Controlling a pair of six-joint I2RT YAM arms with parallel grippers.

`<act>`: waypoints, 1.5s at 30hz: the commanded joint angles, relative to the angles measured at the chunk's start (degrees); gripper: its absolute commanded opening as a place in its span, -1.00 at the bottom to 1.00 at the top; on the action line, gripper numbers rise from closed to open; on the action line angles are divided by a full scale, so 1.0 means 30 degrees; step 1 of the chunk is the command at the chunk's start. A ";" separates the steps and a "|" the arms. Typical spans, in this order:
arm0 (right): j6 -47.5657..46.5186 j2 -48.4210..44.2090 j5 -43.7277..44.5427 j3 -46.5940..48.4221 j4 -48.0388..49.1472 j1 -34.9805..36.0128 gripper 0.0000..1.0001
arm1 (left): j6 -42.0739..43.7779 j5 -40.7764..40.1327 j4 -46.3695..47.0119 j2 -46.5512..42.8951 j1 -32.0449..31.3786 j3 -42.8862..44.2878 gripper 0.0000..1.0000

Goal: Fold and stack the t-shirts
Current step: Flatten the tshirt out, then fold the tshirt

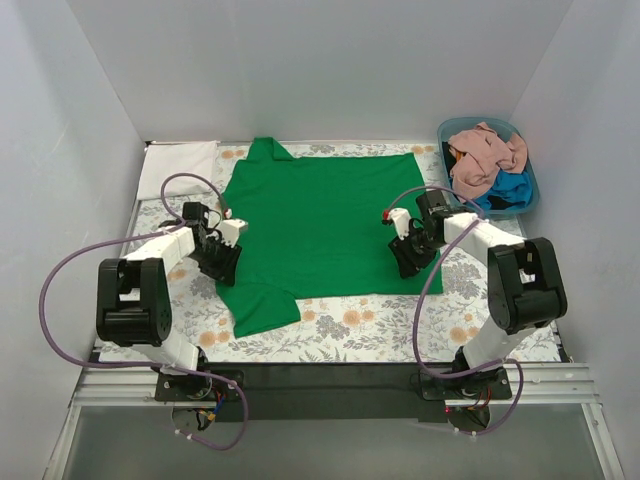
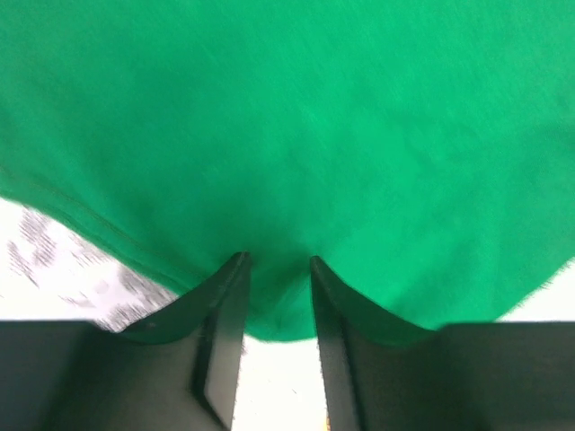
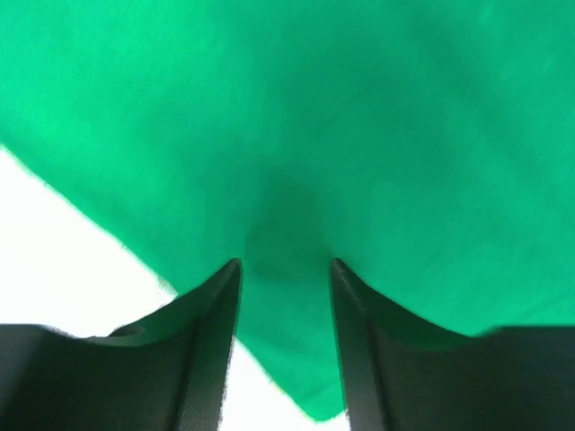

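So, cover [image 1: 400, 325]: floral, under everything left of tub [image 1: 530, 195].
Shirt [image 1: 320, 220]: green, spread flat, just left of tub.
Handling: soft, light, limp; likely best taken by both side edges together.
Left gripper [image 2: 277, 262]: open over shirt's side edge far from tub.
Right gripper [image 3: 285, 263]: open over side edge nearer tub; cloth puckers there.
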 commanded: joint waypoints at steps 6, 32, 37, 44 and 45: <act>-0.3180 -0.5077 -0.0342 0.0693 -0.4451 -0.0059 0.51 | 0.2720 0.3309 -0.5919 -0.3725 0.1043 0.2706 -0.08; -0.8405 -0.5146 0.4903 -0.5579 0.0380 0.0000 0.15 | 1.2360 0.3663 -0.7807 -1.0468 -0.5516 -0.3121 0.02; -0.8200 -0.4676 0.4845 -0.5521 0.0410 0.0000 0.10 | 1.3946 0.3345 -0.7984 -1.1145 -0.7477 -0.3908 -0.04; -0.8375 -0.4266 0.5078 -0.5520 0.0380 0.0000 0.04 | 1.5530 0.1937 -0.6697 -0.9973 -0.8068 -0.5170 -0.04; -0.8462 -0.4149 0.5108 -0.5607 0.0438 0.0000 0.02 | 1.5705 0.1792 -0.6318 -0.9914 -0.8097 -0.5317 -0.03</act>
